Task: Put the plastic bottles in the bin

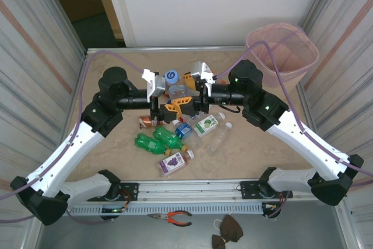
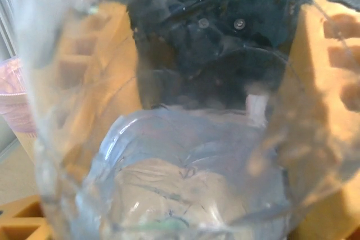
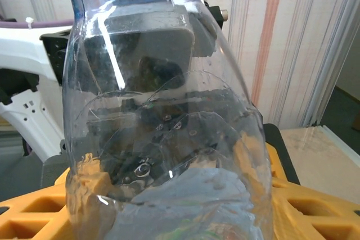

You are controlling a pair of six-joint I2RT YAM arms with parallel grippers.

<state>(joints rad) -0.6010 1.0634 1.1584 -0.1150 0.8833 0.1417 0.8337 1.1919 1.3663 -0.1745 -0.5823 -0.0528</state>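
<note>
Mid-frame, the left gripper [image 1: 163, 95] and right gripper [image 1: 190, 90] both sit around one clear bottle [image 1: 176, 90], likely passing it toward the upper-right bin [image 1: 284, 56]. I cannot tell which one squeezes it.

Clear plastic bottle [image 3: 163, 139] with a blue neck ring, upright and very close to the lens.
It stands between the orange latticed plastic fingers [image 3: 315, 200] of the right gripper [image 3: 169, 226]; whether they press it cannot be told. Through its wall show a grey block [image 3: 149, 37] and dark screwed hardware. A white arm segment [image 3: 28, 82] lies left, striped wall panels [image 3: 292, 37] behind, and beige tabletop [image 3: 320, 144] at right.
</note>
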